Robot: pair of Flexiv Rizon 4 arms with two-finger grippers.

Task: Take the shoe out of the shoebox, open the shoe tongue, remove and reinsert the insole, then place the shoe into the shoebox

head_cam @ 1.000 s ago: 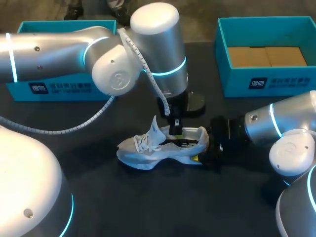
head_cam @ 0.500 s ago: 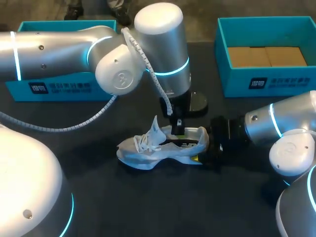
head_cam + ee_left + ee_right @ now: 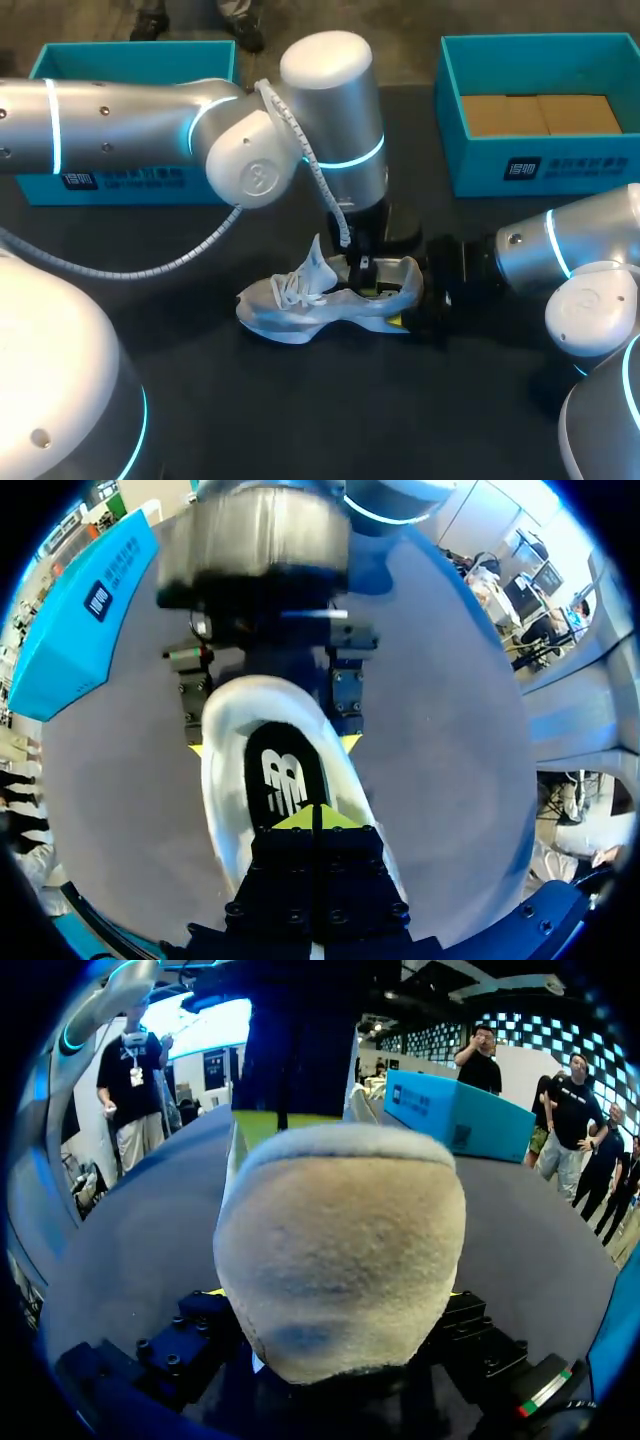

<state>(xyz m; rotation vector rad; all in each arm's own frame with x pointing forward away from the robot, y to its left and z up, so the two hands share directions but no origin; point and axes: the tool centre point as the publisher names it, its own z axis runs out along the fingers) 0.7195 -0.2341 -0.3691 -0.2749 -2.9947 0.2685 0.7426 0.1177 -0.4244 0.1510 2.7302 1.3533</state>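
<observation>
A white shoe (image 3: 310, 305) lies on its sole on the dark table, toe to the left, tongue raised. My left gripper (image 3: 362, 274) hangs straight down into the shoe's opening. In the left wrist view my left gripper (image 3: 313, 818) has its yellow tips pressed together, shut, just over the black insole (image 3: 283, 777); nothing shows between them. My right gripper (image 3: 409, 300) comes in low from the right and is shut on the shoe's heel. The heel (image 3: 345, 1250) fills the space between its wide-set fingers (image 3: 195, 1332).
A blue shoebox (image 3: 540, 165) with brown cardboard inside stands at the back right. A second blue box (image 3: 120, 178) stands at the back left, behind my left arm. The table in front of the shoe is bare dark surface.
My left arm has shifted a little to the right and lowered its shut gripper into the shoe's opening. The shoe and my right arm have stayed put.
</observation>
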